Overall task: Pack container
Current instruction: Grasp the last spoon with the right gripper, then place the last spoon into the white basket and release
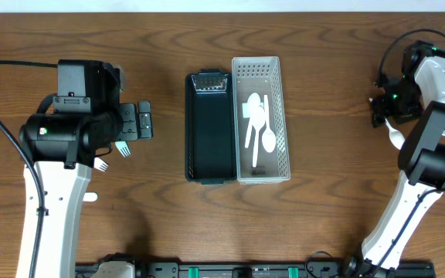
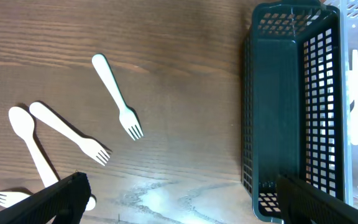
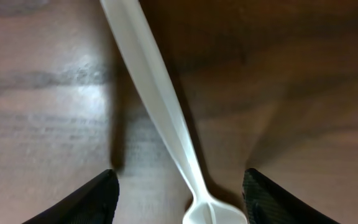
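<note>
A white spoon (image 3: 166, 118) lies flat on the surface (image 3: 303, 81) at the far right, well apart from the containers. Its long handle slants from upper left in the wrist view down to the bowl, which sits between the spread fingers of the right gripper (image 3: 179, 183). More spoons (image 1: 257, 120) lie lengthwise in the white tray (image 1: 283, 116), which touches the dark bin (image 1: 209, 139). The left gripper (image 2: 185, 199), also spread and empty, hangs above scattered forks (image 2: 114, 93).

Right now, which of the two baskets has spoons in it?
The white basket, beside the dark green basket: white spoons lie inside it; the green one holds nothing.
</note>
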